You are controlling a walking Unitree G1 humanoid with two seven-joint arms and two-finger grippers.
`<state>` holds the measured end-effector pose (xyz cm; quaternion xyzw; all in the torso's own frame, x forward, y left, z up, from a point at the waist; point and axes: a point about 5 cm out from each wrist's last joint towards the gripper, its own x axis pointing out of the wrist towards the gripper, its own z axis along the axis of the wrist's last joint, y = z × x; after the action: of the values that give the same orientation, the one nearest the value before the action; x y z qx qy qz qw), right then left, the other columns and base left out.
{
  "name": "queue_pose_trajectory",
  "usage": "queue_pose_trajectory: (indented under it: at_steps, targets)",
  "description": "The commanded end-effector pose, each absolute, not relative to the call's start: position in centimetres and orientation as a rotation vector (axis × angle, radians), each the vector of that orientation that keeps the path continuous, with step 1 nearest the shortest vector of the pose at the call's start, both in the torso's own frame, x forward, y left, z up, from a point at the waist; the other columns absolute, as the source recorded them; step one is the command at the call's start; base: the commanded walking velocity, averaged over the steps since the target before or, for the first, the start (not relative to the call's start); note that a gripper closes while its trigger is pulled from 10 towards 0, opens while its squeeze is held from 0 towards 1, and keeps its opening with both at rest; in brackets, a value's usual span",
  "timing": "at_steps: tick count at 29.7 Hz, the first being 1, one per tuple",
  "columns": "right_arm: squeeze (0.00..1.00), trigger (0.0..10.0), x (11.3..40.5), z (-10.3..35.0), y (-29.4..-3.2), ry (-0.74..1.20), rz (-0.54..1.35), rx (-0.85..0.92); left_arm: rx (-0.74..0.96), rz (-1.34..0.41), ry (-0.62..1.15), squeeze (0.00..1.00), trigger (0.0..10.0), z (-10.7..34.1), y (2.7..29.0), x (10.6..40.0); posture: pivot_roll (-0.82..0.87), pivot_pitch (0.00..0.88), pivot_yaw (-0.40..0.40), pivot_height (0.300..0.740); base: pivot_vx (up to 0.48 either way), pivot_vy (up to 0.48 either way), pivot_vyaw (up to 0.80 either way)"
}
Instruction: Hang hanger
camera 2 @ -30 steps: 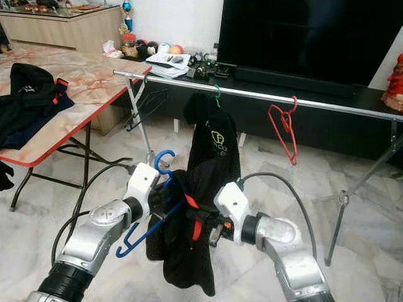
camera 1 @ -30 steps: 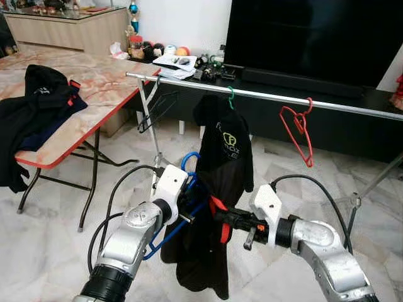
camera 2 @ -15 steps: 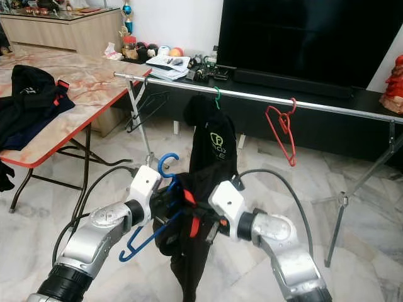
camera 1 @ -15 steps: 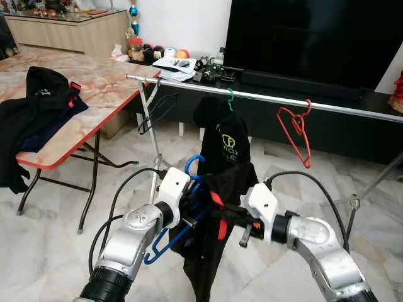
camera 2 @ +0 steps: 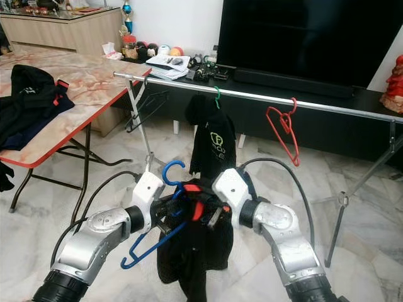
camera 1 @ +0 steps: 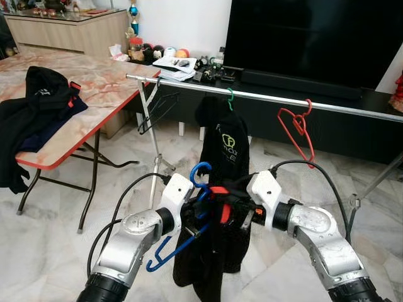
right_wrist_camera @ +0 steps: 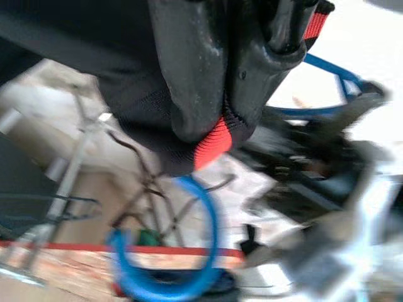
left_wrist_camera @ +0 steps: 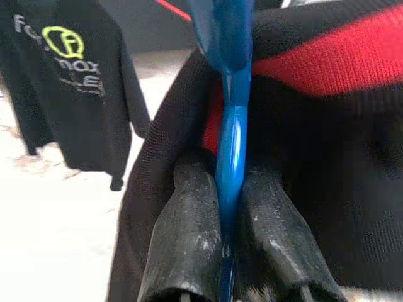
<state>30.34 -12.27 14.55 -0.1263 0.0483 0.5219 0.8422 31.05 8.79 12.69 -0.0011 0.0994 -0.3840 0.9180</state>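
Note:
My left gripper (camera 1: 196, 211) is shut on the neck of a blue hanger (camera 1: 200, 171); in the left wrist view the blue hanger (left_wrist_camera: 230, 163) runs between the two black fingers (left_wrist_camera: 182, 245). My right gripper (camera 1: 230, 206) is shut on a black garment (camera 1: 208, 258) with red trim (right_wrist_camera: 211, 145), held right against the hanger's neck while the cloth hangs below both grippers. Ahead and higher runs a silver rail (camera 1: 271, 97), apart from the blue hanger's hook.
On the rail hang a black wire hanger (camera 1: 157, 107), a black shirt with a yellow logo (camera 1: 225, 145) on a green hook, and a red hanger (camera 1: 299, 129). A marble-look folding table (camera 1: 101, 85) with dark clothes (camera 1: 34, 104) stands left. A TV bench lies behind the rail.
Both grippers have drawn closer together. The right one has raised the garment's red-trimmed collar up to the hanger's neck, and the cloth now hangs more bunched beneath them.

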Motion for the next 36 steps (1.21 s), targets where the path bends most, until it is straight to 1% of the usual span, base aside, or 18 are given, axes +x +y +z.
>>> queue_pose_trajectory:
  at_steps: [1, 9, 12, 17, 18, 19, 21, 33, 36]
  targets:
    - [0.0, 10.0, 29.8, 15.2, -12.0, 0.079, 1.165, -0.284, -0.025, -0.801, 0.158, 0.0, 10.0, 14.0, 8.6, 31.2, 0.13, 0.0, -0.077, 0.74, 0.0, 0.0, 0.0]
    - [0.0, 10.0, 29.3, 14.6, -13.2, 0.143, 1.2, -0.323, -0.062, -0.794, 0.151, 0.0, 10.0, 14.1, 8.5, 31.2, 0.12, 0.0, -0.078, 0.74, 0.0, 0.0, 0.0]
    - [0.0, 10.0, 29.7, 14.2, -13.6, 0.165, 1.149, -0.35, -0.063, -0.79, 0.15, 0.0, 10.0, 14.2, 8.6, 31.2, 0.12, 0.0, -0.078, 0.74, 0.0, 0.0, 0.0]
    - [0.01, 10.0, 29.8, 14.0, -13.7, 0.178, 1.141, -0.372, -0.079, -0.748, 0.128, 0.0, 10.0, 14.5, 8.9, 31.6, 0.13, 0.0, -0.077, 0.74, 0.0, 0.0, 0.0]
    - [0.22, 10.0, 29.8, 14.0, -13.7, 0.179, 1.144, -0.369, -0.083, -0.746, 0.126, 0.0, 10.0, 14.6, 9.0, 31.7, 0.12, 0.0, -0.077, 0.74, 0.0, 0.0, 0.0]
    - [0.22, 10.0, 29.7, 14.0, -13.6, 0.18, 1.147, -0.364, -0.088, -0.744, 0.123, 0.0, 10.0, 14.6, 9.0, 31.7, 0.12, 0.0, -0.077, 0.74, 0.0, 0.0, 0.0]
    - [1.0, 10.0, 29.7, 13.9, -13.6, 0.186, 1.145, -0.368, -0.088, -0.739, 0.121, 0.0, 10.0, 14.7, 9.0, 31.8, 0.12, 0.0, -0.077, 0.74, 0.0, 0.0, 0.0]
    - [1.0, 10.0, 29.1, 12.7, -14.0, 0.26, 1.154, -0.426, -0.095, -0.711, 0.109, 0.0, 10.0, 14.7, 9.2, 32.0, 0.12, 0.0, -0.078, 0.74, 0.0, 0.0, 0.0]
    - [1.0, 10.0, 28.9, 12.5, -14.4, 0.282, 1.151, -0.477, -0.097, -0.71, 0.107, 0.0, 10.0, 14.8, 9.2, 32.0, 0.12, 0.0, -0.079, 0.74, 0.0, 0.0, 0.0]
